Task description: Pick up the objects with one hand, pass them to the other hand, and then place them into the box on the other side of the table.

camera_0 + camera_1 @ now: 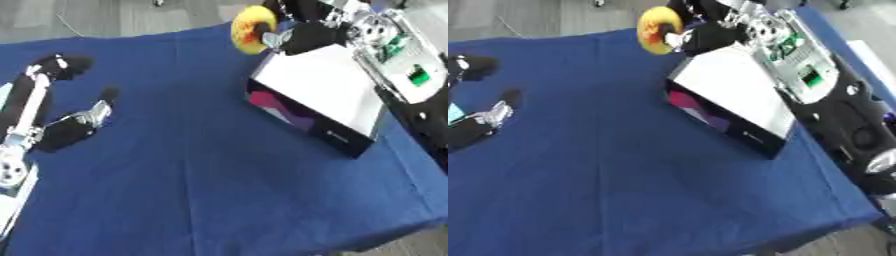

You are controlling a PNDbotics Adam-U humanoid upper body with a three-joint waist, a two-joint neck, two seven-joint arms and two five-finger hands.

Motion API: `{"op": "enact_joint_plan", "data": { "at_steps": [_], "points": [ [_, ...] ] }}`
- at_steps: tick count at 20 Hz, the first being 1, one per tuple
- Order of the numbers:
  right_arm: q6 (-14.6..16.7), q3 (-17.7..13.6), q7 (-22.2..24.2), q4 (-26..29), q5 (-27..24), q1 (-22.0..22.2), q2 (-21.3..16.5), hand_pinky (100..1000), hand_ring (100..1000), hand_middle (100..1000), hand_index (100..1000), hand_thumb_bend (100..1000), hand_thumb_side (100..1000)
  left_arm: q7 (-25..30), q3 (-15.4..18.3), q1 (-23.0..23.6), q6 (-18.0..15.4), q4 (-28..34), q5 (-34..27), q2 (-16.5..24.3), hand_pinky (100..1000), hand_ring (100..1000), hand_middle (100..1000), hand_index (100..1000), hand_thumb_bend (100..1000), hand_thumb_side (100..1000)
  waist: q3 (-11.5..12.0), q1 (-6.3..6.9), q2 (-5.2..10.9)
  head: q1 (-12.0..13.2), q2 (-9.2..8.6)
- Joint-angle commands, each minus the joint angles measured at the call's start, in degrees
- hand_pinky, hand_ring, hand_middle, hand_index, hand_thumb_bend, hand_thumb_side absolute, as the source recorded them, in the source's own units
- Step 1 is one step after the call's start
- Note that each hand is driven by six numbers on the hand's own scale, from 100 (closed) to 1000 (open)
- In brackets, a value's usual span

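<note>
Currently, we read the placing step as in hand: the handover looks done, and only the release into the box remains.

At the left, our left hand (74,127) hovers idle above the blue tablecloth (201,165), fingers relaxed and holding nothing. The cloth is a soft matte fabric, with faint creases running across the table.

Right of centre stands the box (328,92), rectangular, with a smooth white inner floor and glossy black walls carrying a pink and purple print on the near side. It sits askew to the table edge.

At the upper right, our right hand (302,37) holds the round yellow object (251,29) at the box's far left corner, above the cloth and not yet over the white floor. The object is disc-like, smooth, with a red-orange patch on its face. The fingers appear curled against it; we cannot tell exactly how each one lies.

The next move calls for carrying the object inward over the box opening, lowering it, then spreading the fingers.
</note>
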State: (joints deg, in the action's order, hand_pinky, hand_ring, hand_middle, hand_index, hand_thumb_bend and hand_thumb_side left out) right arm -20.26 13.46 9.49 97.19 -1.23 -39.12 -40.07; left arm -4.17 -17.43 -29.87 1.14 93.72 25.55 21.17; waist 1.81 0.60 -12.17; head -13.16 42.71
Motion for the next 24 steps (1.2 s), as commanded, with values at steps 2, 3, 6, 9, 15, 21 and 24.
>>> {"op": "enact_joint_plan", "data": {
  "at_steps": [2,3,6,9,15,21,24],
  "points": [
    [1.06,-3.49,-2.67,-1.48,1.08,1.53,-5.21,871,635,516,595,100,100,-0.82,1.45,-0.09,0.81,1.24,-0.05,2.12,778,737,686,783,293,543,-0.11,0.75,2.07,-1.09,-0.54],
    [1.52,-3.92,-2.80,-1.93,1.56,2.27,-5.93,870,635,516,595,100,100,-1.04,1.63,0.08,0.97,1.36,-0.21,2.28,778,737,687,784,291,546,-0.10,0.77,2.06,-1.33,-0.64],
    [2.71,-5.39,-3.37,-3.67,2.37,4.35,-7.52,870,635,516,593,100,100,-1.51,1.94,0.41,1.21,1.72,-0.68,2.31,778,737,687,782,288,551,0.01,0.83,2.01,-2.15,-1.04],
    [3.27,-6.47,-4.31,-5.21,2.76,6.15,-8.80,870,636,517,595,100,100,-1.92,2.34,0.58,1.38,1.93,-1.01,2.20,778,737,686,782,284,553,0.02,0.77,1.92,-2.99,-1.36],
    [4.66,-8.35,-5.71,-7.68,5.84,9.67,-9.53,868,650,545,624,100,100,-2.44,3.26,0.35,1.68,2.26,-1.43,2.19,779,737,686,781,283,541,0.26,0.72,1.89,-4.31,-1.66],
    [5.22,-9.64,-5.69,-10.22,7.05,11.50,-9.65,868,667,584,662,100,100,-2.77,3.64,0.46,1.83,2.39,-1.73,2.39,779,737,686,780,281,539,0.38,0.82,1.94,-4.57,-1.63],
    [5.55,-9.76,-5.56,-10.62,7.33,11.57,-9.63,868,667,584,662,100,100,-2.80,3.66,0.47,1.84,2.40,-1.76,2.41,779,737,686,780,281,539,0.39,0.83,1.95,-4.58,-1.62]
  ]
}}
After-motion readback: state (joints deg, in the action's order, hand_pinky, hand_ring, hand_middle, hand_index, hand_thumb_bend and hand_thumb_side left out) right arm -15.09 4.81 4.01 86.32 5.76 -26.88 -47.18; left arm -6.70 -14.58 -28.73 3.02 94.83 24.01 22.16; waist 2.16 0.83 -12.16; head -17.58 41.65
